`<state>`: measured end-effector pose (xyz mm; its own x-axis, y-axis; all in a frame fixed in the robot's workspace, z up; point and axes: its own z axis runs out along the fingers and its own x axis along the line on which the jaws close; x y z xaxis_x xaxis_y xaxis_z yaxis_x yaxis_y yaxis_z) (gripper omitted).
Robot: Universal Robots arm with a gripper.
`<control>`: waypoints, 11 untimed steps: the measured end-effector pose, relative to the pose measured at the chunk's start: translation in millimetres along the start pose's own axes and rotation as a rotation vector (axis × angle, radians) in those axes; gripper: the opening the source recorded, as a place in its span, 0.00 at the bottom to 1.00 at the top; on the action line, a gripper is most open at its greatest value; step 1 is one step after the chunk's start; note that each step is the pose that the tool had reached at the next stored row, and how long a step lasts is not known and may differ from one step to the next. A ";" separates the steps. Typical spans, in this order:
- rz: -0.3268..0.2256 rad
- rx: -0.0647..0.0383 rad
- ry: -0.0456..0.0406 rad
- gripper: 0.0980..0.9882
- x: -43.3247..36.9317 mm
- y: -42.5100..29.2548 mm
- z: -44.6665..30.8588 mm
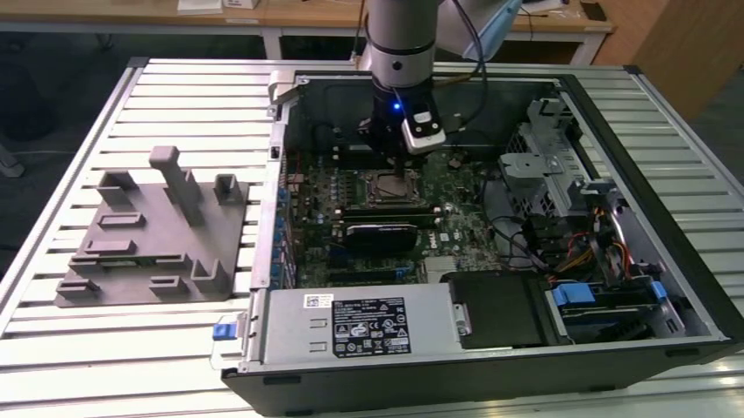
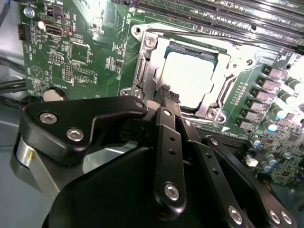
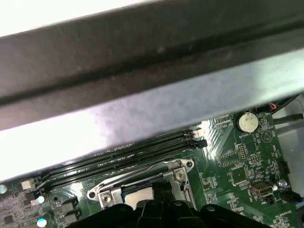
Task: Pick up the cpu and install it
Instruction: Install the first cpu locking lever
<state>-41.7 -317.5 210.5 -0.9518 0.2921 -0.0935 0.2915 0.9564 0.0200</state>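
Hidden: in the second wrist view the gripper (image 2: 167, 97) covers 1 edge of the cpu (image 2: 190, 76); the fingertips look pressed together with nothing between them.
Cut off: in the first wrist view a case wall (image 3: 152, 90) blocks much of the motherboard (image 3: 237, 166).
Around: grey fixture (image 1: 145, 231) on the slatted table (image 1: 70, 348), beside the open computer case (image 1: 651, 218); black heatsink (image 1: 382, 235) near the socket.
Cpu: pale silver square lying flat in the socket frame (image 2: 142, 71), just under the gripper.

The white label (image 1: 371, 326) on the power supply carries print too small to read.
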 end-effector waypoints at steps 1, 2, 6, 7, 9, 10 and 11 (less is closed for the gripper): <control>0.000 0.000 0.0000 0.01 -0.2 0.0 -1.8; 0.000 0.000 0.0000 0.01 -0.3 0.1 -3.7; 0.000 0.000 0.0000 0.01 -1.0 0.2 -10.8; 0.000 0.000 0.0000 0.01 -1.2 0.2 -12.5; 0.000 0.000 0.0000 0.01 -1.5 0.3 -15.7; 0.000 0.000 0.0000 0.01 -1.6 0.3 -17.1; 0.000 0.000 0.0000 0.01 -1.7 0.4 -18.5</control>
<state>-41.7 -317.5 229.1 -0.9518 0.2921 -0.0935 0.2915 0.9564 0.0199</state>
